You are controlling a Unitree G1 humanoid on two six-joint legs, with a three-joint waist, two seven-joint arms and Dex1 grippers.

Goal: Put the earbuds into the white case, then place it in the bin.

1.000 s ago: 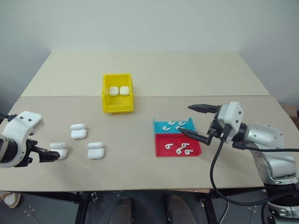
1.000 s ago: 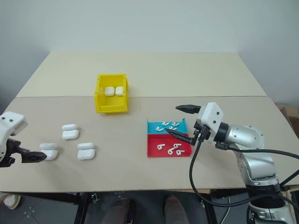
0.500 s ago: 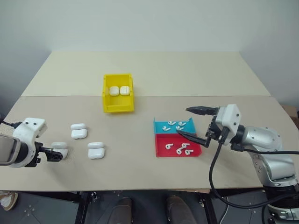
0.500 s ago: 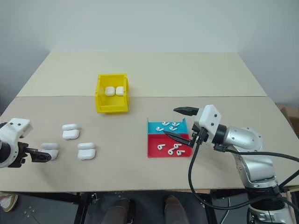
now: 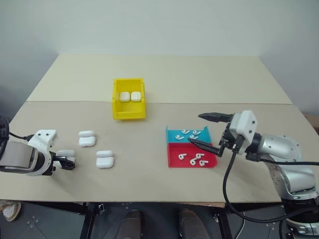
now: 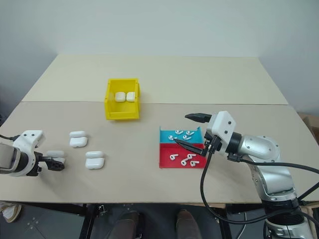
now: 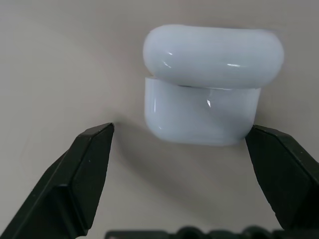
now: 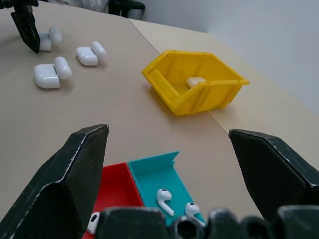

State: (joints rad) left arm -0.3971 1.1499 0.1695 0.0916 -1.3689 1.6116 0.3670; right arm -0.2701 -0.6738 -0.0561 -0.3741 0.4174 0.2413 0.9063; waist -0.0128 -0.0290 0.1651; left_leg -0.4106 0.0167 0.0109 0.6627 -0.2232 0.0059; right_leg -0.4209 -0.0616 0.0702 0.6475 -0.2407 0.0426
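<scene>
- The left end effector (image 5: 66,163) sat low at the bench's (image 5: 149,174) left front, its two black fingers (image 7: 79,179) spread wide around a white case (image 7: 212,82) and gripping nothing; one finger stood clear of the case and the other looked just beside its corner.
- That white case was glossy, rounded and smooth, lying with its lid flipped open at an angle to the body; in the left wrist view its long axis ran crosswise between the fingers.
- Two more cases (image 5: 86,138) (image 5: 104,159) lay apart from one another to its right, with bare bench between them.
- The bin (image 5: 129,105), bright yellow plastic with upright walls, stood farther back, its long axis running away from the robot, with two white cases side by side inside at its far end.
- The earbuds (image 5: 192,158) lay scattered in a shallow blue-and-red tray (image 5: 174,160), stems pointing various ways.
- The right end effector (image 5: 208,132) hung above the tray's right edge, fully parted and empty.
</scene>
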